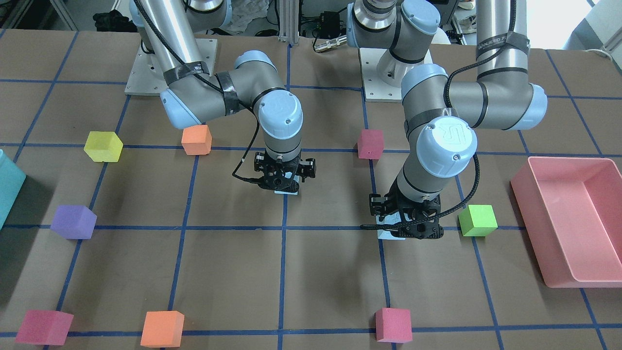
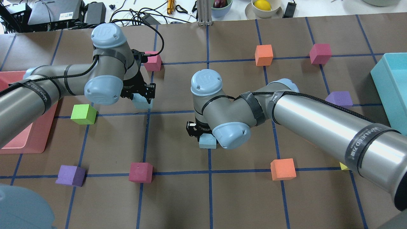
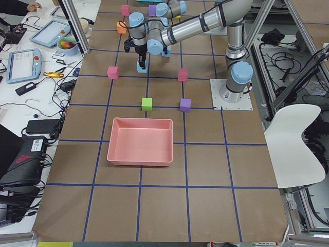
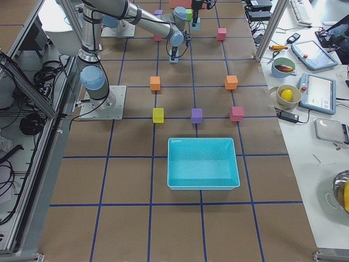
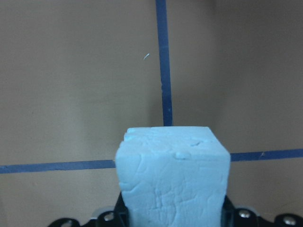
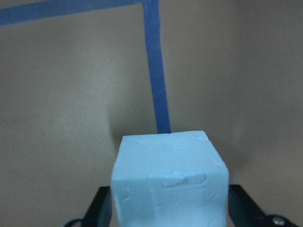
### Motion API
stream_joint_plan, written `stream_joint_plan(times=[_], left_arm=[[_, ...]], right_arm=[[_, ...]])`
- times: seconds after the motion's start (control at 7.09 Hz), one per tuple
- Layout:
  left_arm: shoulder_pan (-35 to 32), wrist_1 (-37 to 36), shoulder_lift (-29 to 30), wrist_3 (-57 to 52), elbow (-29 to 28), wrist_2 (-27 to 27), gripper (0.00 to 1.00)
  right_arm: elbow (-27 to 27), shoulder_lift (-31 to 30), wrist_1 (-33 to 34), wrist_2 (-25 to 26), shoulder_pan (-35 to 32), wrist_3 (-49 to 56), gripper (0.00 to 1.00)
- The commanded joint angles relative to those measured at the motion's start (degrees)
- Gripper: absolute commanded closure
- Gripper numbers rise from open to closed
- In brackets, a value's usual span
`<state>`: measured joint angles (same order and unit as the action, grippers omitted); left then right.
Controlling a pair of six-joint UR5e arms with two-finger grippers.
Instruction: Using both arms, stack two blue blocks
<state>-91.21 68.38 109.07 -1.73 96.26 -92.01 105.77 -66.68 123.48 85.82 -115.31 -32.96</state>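
One pale blue block is held up above the brown table, and another sits low at it. My left gripper (image 2: 141, 94) is shut on one blue block (image 2: 141, 103); in the front view this gripper (image 1: 406, 226) stands over the block (image 1: 390, 235). The left wrist view shows that block (image 5: 173, 177) filling the space between the jaws. My right gripper (image 2: 202, 132) is opening around the other blue block (image 2: 207, 142), near the table's middle; in the front view this block (image 1: 286, 192) is under the gripper (image 1: 284, 179). It also shows in the right wrist view (image 6: 169, 182). The two blocks are about one grid square apart.
A green cube (image 2: 83, 114) and a pink bin (image 1: 568, 218) lie beside the left arm. A teal bin (image 2: 392, 82) is at the right. Red cubes (image 2: 140, 172) (image 2: 153, 62), orange cubes (image 2: 282, 169) (image 2: 264, 55) and purple cubes (image 2: 70, 175) (image 2: 339, 98) are scattered around.
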Motion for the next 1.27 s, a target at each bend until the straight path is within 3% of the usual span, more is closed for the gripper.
stream_joint_plan(times=[0.0,0.28,0.56,0.85,0.99,1.13], left_arm=[[-0.98,5.26,-2.88,0.59,-1.77,0.59,1.00],[-1.34,7.20,-5.70,2.35,-1.16,0.60,1.00],[-8.15,7.38,-5.79,10.03,-1.07,0.95,1.00],[-17.12,6.51,-4.49,17.18,-1.25,0.95,1.00],[-18.99,6.42,-3.52,20.33,-0.90,1.12,1.00],[-20.48,6.07,-2.73,22.63,-0.37,1.91,1.00]], right_arm=[[-0.73,-1.60,0.00,-0.12,1.92,0.18,0.00],[-2.93,-7.30,-4.18,-0.30,7.18,4.89,0.00],[-3.81,-12.23,-7.45,-0.21,14.03,10.45,0.00],[-6.87,-14.96,-16.91,0.40,20.10,17.91,0.00],[-9.50,-16.54,-23.57,0.75,22.39,19.41,0.00],[-11.79,-18.38,-26.08,0.75,23.54,20.82,0.00]])
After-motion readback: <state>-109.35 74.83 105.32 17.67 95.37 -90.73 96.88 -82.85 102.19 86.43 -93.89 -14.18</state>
